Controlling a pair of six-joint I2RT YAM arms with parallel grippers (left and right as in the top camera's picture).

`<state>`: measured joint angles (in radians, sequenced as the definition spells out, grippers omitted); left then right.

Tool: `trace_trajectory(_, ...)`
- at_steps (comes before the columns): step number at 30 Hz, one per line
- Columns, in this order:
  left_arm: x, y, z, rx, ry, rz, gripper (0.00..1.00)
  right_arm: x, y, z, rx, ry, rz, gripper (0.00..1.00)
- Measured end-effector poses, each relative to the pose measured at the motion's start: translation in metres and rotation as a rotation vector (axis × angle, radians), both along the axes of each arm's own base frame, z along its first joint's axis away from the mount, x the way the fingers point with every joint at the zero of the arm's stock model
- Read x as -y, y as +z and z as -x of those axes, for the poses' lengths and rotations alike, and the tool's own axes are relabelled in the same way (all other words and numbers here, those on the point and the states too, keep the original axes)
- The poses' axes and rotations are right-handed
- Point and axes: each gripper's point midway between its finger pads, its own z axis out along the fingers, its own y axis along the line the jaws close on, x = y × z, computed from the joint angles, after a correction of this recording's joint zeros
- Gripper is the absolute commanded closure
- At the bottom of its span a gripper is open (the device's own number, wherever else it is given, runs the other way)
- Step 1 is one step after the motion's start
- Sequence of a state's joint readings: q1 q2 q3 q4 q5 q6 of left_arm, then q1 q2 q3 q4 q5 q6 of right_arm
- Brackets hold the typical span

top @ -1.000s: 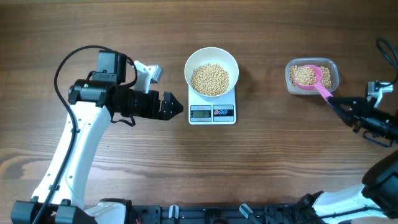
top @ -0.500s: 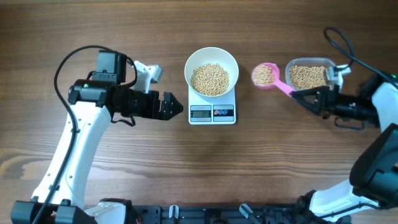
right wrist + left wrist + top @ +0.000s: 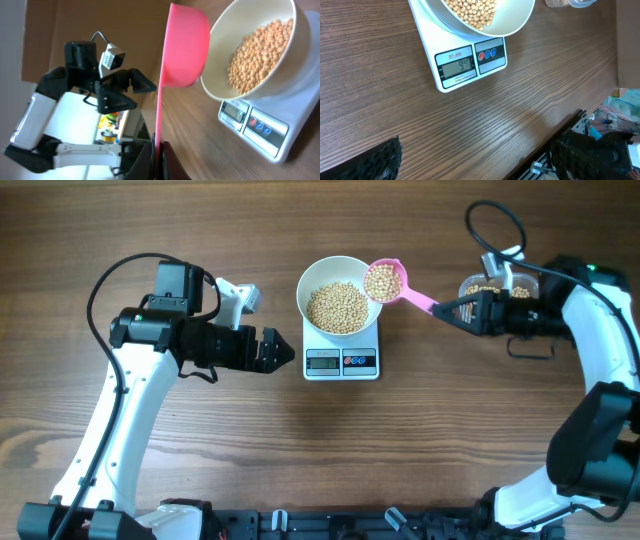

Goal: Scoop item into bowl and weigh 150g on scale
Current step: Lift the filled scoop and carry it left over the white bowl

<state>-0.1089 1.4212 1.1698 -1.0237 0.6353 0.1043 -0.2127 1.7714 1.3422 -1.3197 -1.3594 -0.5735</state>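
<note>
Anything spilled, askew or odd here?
Nothing stands out: no loose beans on the table, the bowl sits on the scale, and the pink scoop in the right gripper holds its load over the bowl's rim.

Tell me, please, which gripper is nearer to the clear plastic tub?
Right. The right gripper, shut on the handle of the pink scoop, is at the clear tub's scale-side edge; the left gripper hangs open far off, beyond the scale.

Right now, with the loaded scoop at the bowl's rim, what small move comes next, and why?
Probably roll the right gripper to tip the pink scoop slowly into the bowl: the scale shows 94, short of target.
</note>
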Motion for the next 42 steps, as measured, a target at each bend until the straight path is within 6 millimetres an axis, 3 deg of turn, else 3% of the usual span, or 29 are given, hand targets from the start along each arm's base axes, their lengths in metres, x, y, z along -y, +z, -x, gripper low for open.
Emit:
trace_trajectory(11,0.0,0.0,0.0,-0.001,0.0,0.0,0.0,-0.035,-0.019,-0.033,0.069,0.042,0.149,0.96)
trace_trajectory(18,0.0,0.0,0.0,0.0,0.0,0.0,0.0,-0.028,-0.019,-0.048,0.165,-0.021,0.33,0.96)
trace_trajectory(24,0.0,0.0,0.0,0.0,0.0,0.0,0.0,-0.032,-0.005,-0.049,0.27,-0.048,0.441,0.96)
trace_trajectory(37,0.0,0.0,0.0,-0.001,0.0,0.0,0.0,-0.068,-0.028,-0.04,0.395,0.076,0.648,0.96)
trace_trajectory(42,0.0,0.0,0.0,0.0,0.0,0.0,0.0,-0.07,-0.038,-0.041,0.44,0.098,0.757,0.96)
